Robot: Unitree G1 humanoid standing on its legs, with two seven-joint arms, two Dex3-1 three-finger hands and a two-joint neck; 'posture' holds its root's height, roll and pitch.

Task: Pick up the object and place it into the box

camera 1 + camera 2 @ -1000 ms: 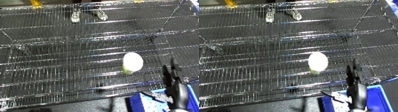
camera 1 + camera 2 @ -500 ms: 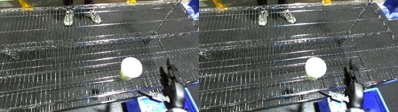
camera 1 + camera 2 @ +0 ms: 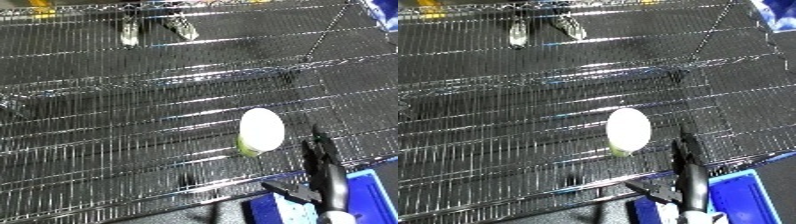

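In the left eye view, we are reaching our right hand (image 3: 325,170), fingers straight and holding nothing, just beside the white object (image 3: 260,131) lying ungrasped on the wire shelf (image 3: 133,125). In the right eye view, we are seeing the blue bin (image 3: 740,197) waiting below, so picking and placing both remain.

The place is looking like a lab or workshop with storage racking rather than a home. A chrome wire shelf (image 3: 133,125) is filling almost the whole view, with dark floor showing through its bars. A blue bin (image 3: 740,195) is sitting below the shelf's near edge, and someone's shoes (image 3: 155,30) are standing past its far edge.
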